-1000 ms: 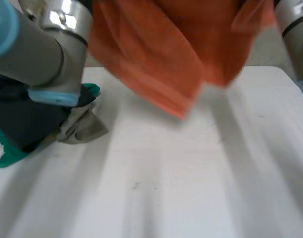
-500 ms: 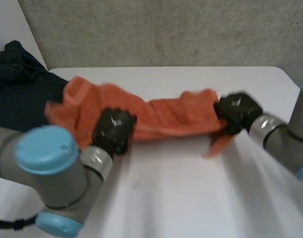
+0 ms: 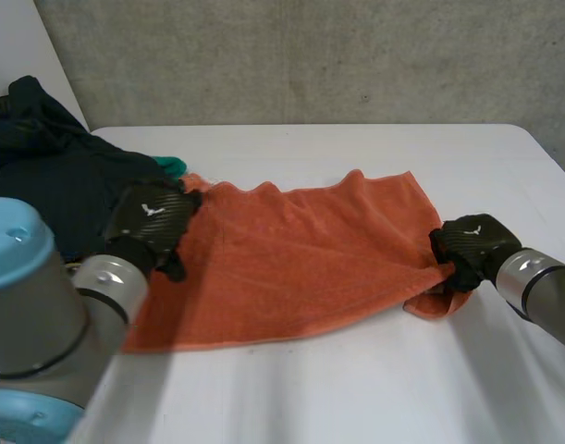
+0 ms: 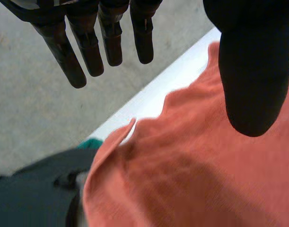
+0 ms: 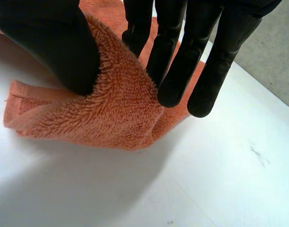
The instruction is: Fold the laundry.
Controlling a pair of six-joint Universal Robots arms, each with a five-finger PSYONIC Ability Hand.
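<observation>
Item: one orange towel [image 3: 291, 264], found spread on the white table [image 3: 337, 388]. Our right hand [image 3: 469, 248] pinched its bunched right corner between thumb and fingers. Our left hand [image 3: 153, 220] hung over its left edge, fingers straight, thumb apart. Dark clothes [image 3: 42, 176] lay heaped alongside. We could not read the white marks on the hands.

orange towel [image 3: 300, 259] spread flat, corner bunched
</observation>
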